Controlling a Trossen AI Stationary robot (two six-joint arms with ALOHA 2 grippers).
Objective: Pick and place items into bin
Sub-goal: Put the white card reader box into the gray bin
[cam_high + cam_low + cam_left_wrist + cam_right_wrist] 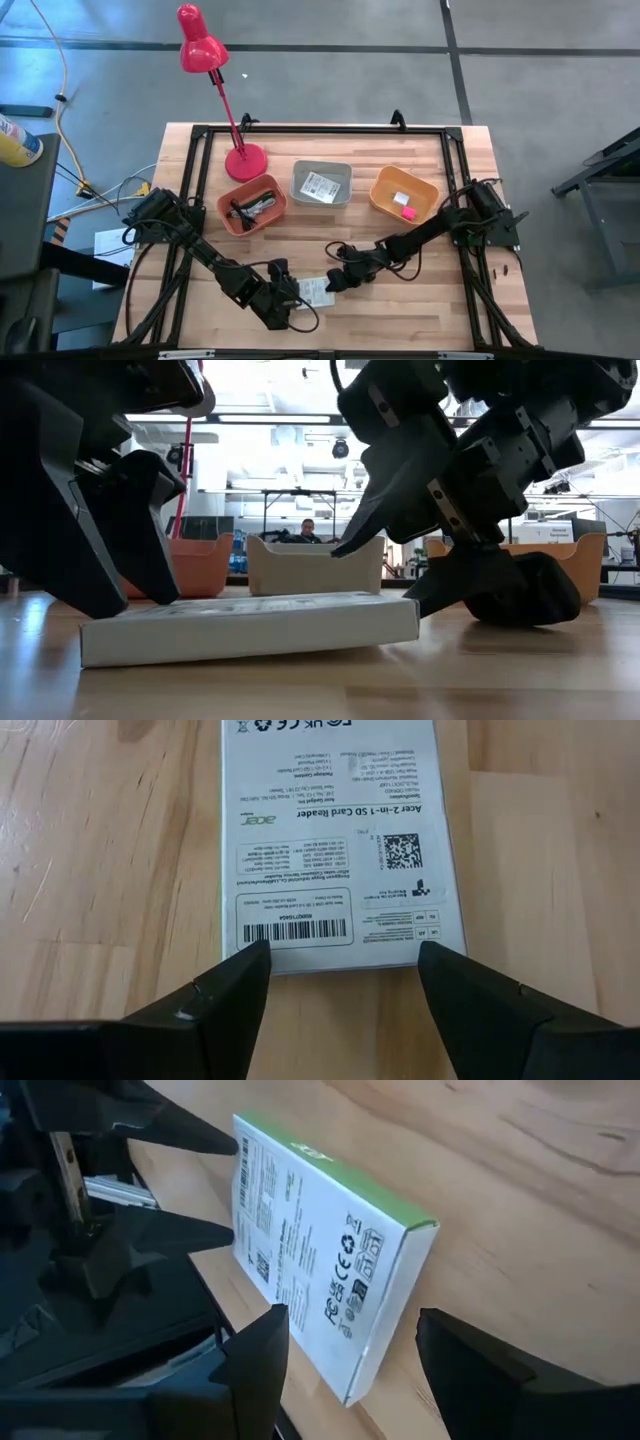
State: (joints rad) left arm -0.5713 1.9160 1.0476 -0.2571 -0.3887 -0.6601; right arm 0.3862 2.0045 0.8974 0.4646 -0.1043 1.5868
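Both arms stretch low over the wooden worktop (420, 300) toward its front edge, meeting at one flat white printed box (316, 291). The left gripper (343, 970) and right gripper (352, 1342) each have jaws apart at opposite ends. Three bins (321, 184) line the back edge.

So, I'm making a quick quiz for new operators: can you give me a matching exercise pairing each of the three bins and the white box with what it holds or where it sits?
Things:
1. red-orange bin
2. grey bin
3. orange bin
4. white box

States:
a. holds a small pink block
b. lies flat on the table between both grippers
c. holds a white packet with black print
d. holds dark cable and silvery bits

Pairs: 1-d, 2-c, 3-a, 4-b
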